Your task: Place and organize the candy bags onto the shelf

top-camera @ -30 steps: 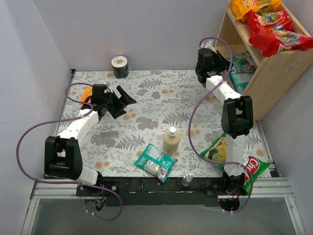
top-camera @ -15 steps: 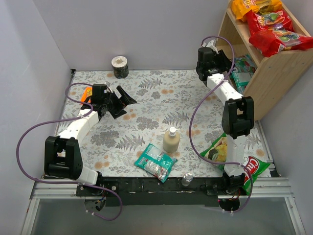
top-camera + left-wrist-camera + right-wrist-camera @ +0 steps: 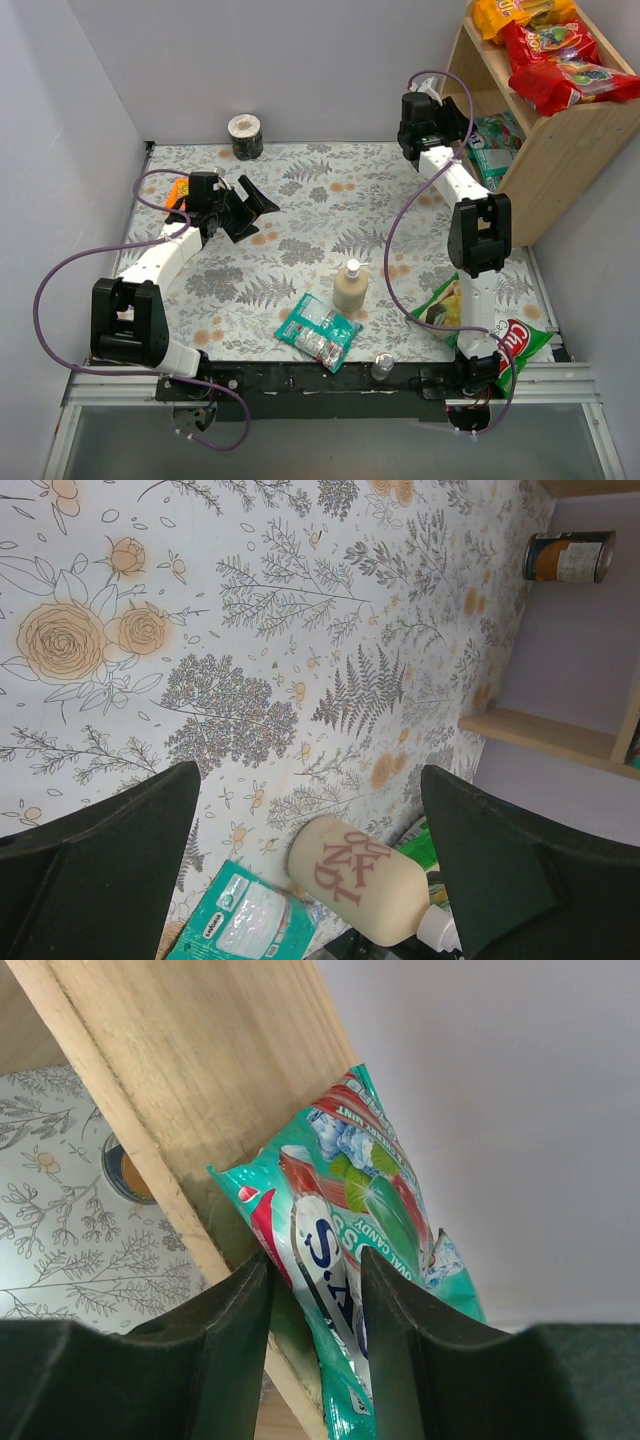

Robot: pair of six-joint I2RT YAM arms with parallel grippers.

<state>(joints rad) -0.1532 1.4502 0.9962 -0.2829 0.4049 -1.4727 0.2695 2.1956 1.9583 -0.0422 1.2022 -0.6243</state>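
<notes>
the right jaws are at the lower board of the shelf [image 3: 560, 160], partly open, one finger on each side of a teal candy bag [image 3: 350, 1180] that leans on the wood. the left jaws hang wide open above the table [image 3: 330, 190] and hold nothing. on the top board lie an orange-yellow bag [image 3: 515, 12] and two red bags [image 3: 548, 45] [image 3: 585, 82]. another teal bag [image 3: 318, 330] lies on the table.

Teal-and-white candy bag [image 3: 316, 332]; red candy bags [image 3: 570, 82]; pale wood shelf [image 3: 560, 165]; cream bottle [image 3: 350, 290]; tablecloth [image 3: 320, 200] of grey ferns, orange roses
</notes>
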